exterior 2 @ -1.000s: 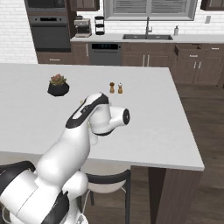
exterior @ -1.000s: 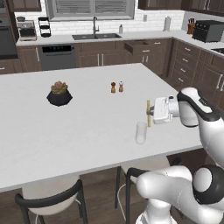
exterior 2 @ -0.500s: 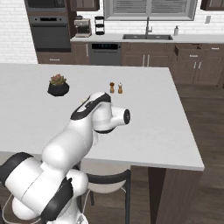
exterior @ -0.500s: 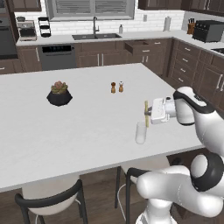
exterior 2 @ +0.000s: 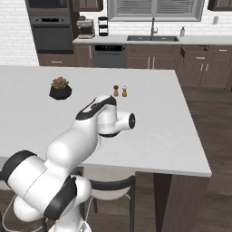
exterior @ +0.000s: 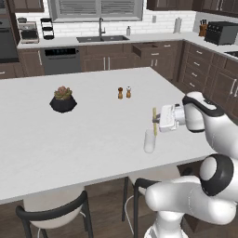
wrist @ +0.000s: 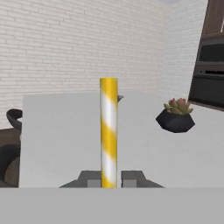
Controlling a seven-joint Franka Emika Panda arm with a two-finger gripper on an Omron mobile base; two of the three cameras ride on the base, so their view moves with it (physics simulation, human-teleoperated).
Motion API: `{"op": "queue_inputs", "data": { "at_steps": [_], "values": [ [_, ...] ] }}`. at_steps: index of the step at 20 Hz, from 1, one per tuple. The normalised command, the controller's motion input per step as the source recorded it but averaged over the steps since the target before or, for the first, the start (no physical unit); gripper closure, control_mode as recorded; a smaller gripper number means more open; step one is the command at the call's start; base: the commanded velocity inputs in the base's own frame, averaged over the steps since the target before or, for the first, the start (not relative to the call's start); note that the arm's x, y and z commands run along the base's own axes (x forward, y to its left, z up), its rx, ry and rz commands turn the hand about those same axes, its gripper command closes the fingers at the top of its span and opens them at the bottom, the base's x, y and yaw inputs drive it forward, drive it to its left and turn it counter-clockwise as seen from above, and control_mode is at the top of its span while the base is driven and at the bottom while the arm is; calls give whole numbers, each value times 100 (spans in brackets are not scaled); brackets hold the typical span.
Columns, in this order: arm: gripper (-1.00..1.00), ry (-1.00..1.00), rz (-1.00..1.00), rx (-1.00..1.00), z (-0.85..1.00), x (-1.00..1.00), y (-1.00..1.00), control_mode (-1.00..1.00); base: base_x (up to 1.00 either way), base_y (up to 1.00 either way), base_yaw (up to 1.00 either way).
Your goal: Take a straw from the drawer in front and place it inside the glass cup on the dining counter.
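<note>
A: Item one, largest?
B: Dining bench (exterior: 83, 139), white top, dark cabinetry under it, taking up the middle of the room.

A: Next?
B: Drawer (exterior: 149, 49) in the far cabinet run, standing pulled out, right of the sink (exterior: 101, 38).

A: Smaller goods on the bench?
B: Potted succulent (exterior: 62, 98) in a black faceted pot, sitting toward the left. Glass cup (exterior: 149, 141), clear, standing upright near the bench's near right edge. Two brown shakers (exterior: 124, 92), standing side by side, well beyond the cup.

A: End effector?
B: End effector (exterior: 157, 122) is pinching the straw (exterior: 155, 121) between narrowly set jaws, low on its length in the hand view.

A: Straw's position?
B: Yellow-and-white striped, standing upright, hanging just above the glass cup and slightly to its right; lower end is sitting near the rim, not inside.
</note>
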Motion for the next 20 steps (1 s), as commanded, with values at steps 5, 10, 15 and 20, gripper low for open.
{"op": "queue_inputs", "data": {
  "at_steps": [5, 10, 15, 20],
  "values": [
    [100, 0, 0, 0, 0, 14, 5, -100, 0, 0, 0],
    [100, 0, 0, 0, 0, 16, 6, -100, 0, 0, 0],
    [100, 0, 0, 0, -3, 15, 3, -100, 0, 0, 0],
    [100, 0, 0, 0, -11, 9, 0, -100, 0, 0, 0]
  ]
}}
